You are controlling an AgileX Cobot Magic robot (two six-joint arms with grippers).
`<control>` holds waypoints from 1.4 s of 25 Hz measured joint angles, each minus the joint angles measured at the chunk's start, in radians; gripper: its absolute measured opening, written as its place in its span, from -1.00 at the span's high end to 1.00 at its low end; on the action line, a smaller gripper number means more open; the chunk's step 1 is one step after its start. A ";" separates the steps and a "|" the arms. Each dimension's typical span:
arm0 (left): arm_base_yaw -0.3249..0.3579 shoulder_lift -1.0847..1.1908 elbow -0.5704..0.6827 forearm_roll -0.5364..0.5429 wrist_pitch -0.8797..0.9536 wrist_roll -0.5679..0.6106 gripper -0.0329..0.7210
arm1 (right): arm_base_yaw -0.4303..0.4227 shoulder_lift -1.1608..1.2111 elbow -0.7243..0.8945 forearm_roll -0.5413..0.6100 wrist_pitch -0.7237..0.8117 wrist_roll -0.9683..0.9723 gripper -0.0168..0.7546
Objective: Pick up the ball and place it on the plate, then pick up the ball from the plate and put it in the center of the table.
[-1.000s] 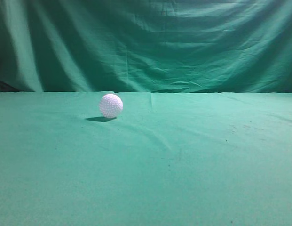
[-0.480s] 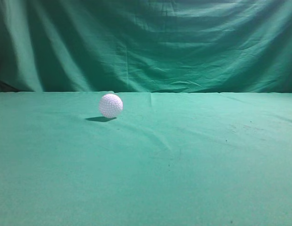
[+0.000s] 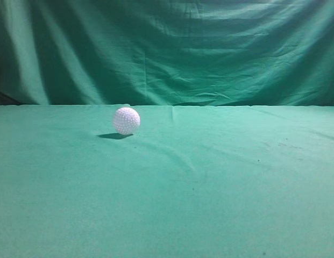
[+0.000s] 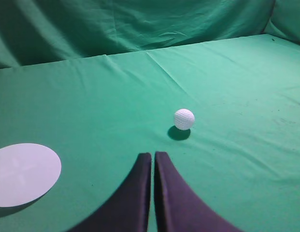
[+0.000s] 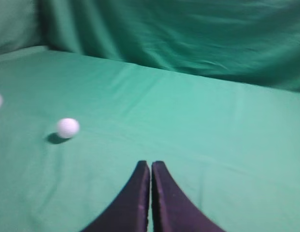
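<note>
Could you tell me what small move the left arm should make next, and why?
Probably open the left gripper and ease it toward the ball. Its jaws are shut and empty, the ball sits free on the table just ahead and slightly right, and the plate is bare.

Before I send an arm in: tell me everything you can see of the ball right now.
The ball is a small white sphere with a dimpled, golf-ball-like surface. It rests alone on the green cloth of the table, left of middle in the exterior view, casting a small shadow to its left. Nothing but the cloth touches it: the shut left gripper sits short of it, and the plate lies apart, empty.
</note>
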 joint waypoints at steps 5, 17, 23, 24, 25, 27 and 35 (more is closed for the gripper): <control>0.000 0.000 0.000 0.000 0.000 -0.002 0.91 | -0.211 -0.098 0.093 0.068 -0.018 0.004 0.96; 0.000 0.000 0.000 0.000 0.000 -0.002 0.91 | -0.335 -0.173 0.249 0.084 -0.007 0.002 0.96; 0.000 0.000 0.000 0.000 0.000 -0.002 0.91 | -0.335 -0.173 0.250 0.084 0.004 -0.036 0.96; 0.000 0.000 0.000 0.000 0.000 -0.002 0.91 | -0.335 -0.173 0.250 0.084 0.004 -0.037 0.96; 0.000 0.000 0.000 0.000 0.000 -0.002 0.91 | -0.335 -0.173 0.250 0.084 0.005 -0.039 0.96; 0.000 0.000 0.000 0.000 0.000 -0.002 0.91 | -0.335 -0.173 0.250 0.084 0.005 -0.041 0.96; 0.000 0.000 0.000 0.000 0.000 -0.002 0.91 | -0.335 -0.173 0.250 0.084 0.005 -0.044 0.96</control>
